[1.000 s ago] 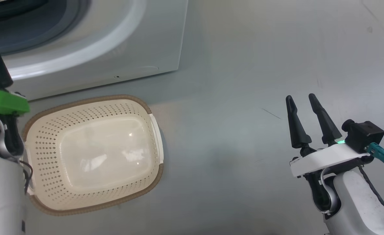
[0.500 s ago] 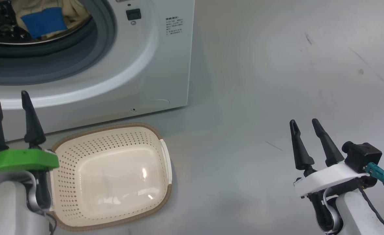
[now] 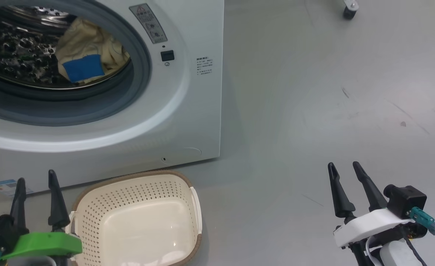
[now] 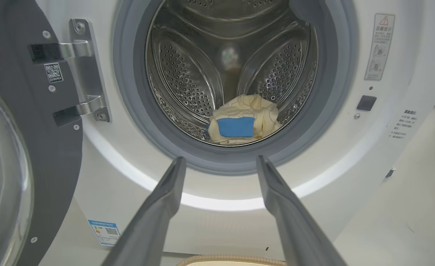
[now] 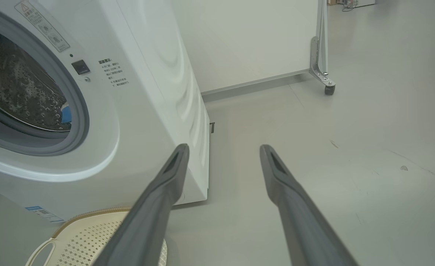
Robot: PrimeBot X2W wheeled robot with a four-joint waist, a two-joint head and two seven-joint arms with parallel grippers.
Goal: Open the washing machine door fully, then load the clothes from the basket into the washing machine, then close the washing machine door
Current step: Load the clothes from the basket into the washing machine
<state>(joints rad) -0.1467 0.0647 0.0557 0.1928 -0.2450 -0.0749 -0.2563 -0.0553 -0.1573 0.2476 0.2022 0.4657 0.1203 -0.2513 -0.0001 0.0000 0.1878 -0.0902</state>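
Observation:
The white washing machine stands with its round mouth uncovered. Its black-rimmed door hangs swung out to the left on a metal hinge. Pale yellow clothes with a blue cloth piece lie in the steel drum, also seen as clothes. On the floor before the machine sits the cream basket, with nothing in it. My left gripper is open at the basket's left; its fingers point toward the drum mouth. My right gripper is open over bare floor, far right.
Grey floor spreads to the right of the machine. A white panel on a metal leg with a caster stands behind, further right. A blue label marks the machine's lower left corner.
The head camera has tilted up, so the drum and clothes have come into the picture and the basket has slid lower. Both grippers stay open.

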